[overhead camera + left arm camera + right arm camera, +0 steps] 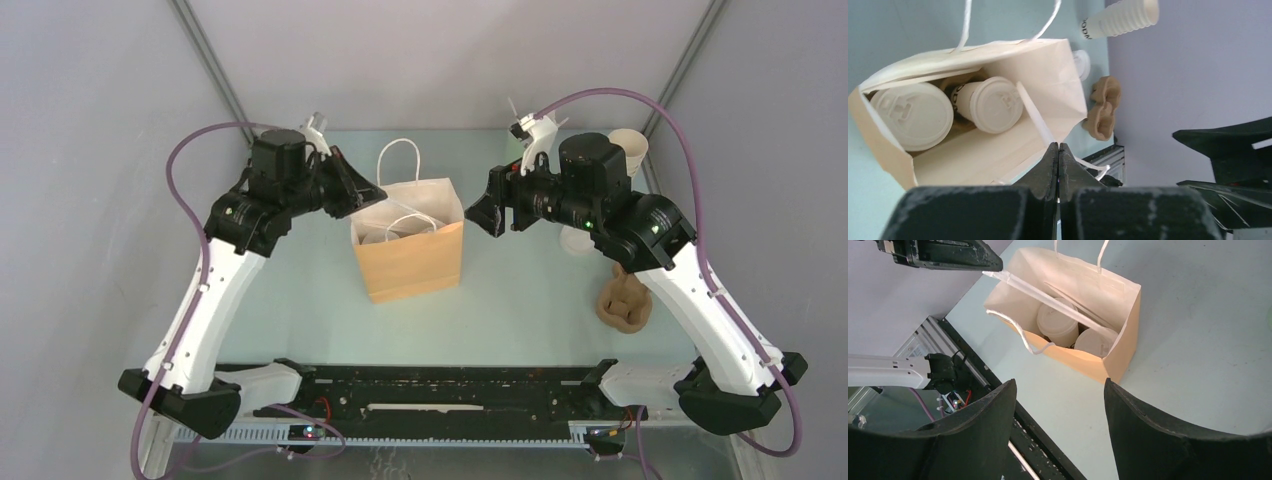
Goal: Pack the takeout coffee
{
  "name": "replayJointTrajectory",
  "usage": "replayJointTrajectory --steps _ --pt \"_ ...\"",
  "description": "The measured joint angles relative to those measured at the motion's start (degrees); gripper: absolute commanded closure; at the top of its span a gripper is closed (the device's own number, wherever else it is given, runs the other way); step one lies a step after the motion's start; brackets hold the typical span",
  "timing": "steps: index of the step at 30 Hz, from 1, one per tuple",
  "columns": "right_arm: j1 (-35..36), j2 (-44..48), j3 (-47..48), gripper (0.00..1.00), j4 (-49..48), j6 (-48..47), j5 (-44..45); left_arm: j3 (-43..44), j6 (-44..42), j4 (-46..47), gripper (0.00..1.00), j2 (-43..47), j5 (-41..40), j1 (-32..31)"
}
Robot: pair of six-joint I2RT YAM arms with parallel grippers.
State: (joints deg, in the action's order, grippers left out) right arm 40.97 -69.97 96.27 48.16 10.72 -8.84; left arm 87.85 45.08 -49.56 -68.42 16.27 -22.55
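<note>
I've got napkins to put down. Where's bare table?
Bare table lies between the bag and the black rail, and left of the bag beside the left arm. The right side is crowded: loose lid, cardboard carrier, cup stack.

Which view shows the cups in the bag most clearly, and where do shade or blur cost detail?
Left wrist: the near lidded cup and its neighbour are sharp, evenly lit, while the left gripper, shut on a white wrapped straw, is dark and soft. Right wrist: both cups sit dimmer inside the brown paper bag; the open right gripper blurs the foreground. Top external: flat light, cups barely visible.
</note>
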Motion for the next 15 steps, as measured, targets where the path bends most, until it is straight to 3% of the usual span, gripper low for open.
replayJointTrajectory --steps 7,9,10,12,15 --pt "-0.02 0.00 0.00 0.27 -0.07 -0.11 -0.04 -3.72 0.35 6.10 0.96 0.31 2.95 0.59" --pt "-0.02 0.00 0.00 0.27 -0.13 -0.11 -0.07 -5.35 -1.31 5.14 0.83 0.31 1.68 0.61" --pt "-0.02 0.00 0.00 0.27 -0.15 -0.11 -0.07 -5.75 -2.78 3.58 0.64 0.26 0.48 0.59" --pt "-0.02 0.00 0.00 0.27 -0.35 -0.09 -0.11 -5.66 -6.36 -0.68 0.44 0.13 -2.75 0.61" --pt "-0.02 -0.02 0.00 0.27 -0.66 -0.07 -0.31 -3.80 -10.47 -7.37 0.32 0.15 -8.81 0.61"
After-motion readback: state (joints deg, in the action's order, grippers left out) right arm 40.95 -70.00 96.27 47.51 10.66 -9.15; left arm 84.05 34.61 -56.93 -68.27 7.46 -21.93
